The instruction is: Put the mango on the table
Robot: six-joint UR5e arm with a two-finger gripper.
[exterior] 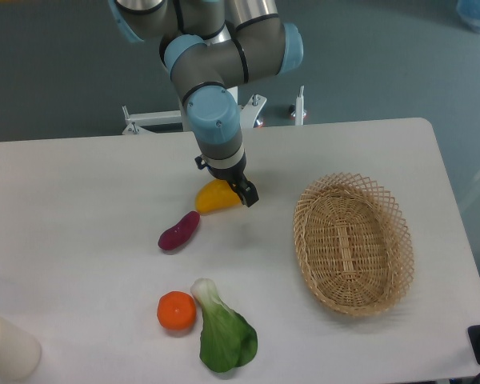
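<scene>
The yellow mango (213,197) is at the middle of the white table (80,200), just right of and above the purple sweet potato. My gripper (242,192) points down from the arm and sits at the mango's right end. One black finger (249,193) shows against that end, and the jaws look closed on the fruit. The mango's right tip is hidden behind the fingers. The mango is at or just above the tabletop; I cannot tell whether it touches.
A purple sweet potato (178,231) lies just left of and below the mango. An orange (177,311) and a green bok choy (224,332) lie near the front. An empty wicker basket (352,242) stands at the right. A white bottle (6,346) is at the front left corner.
</scene>
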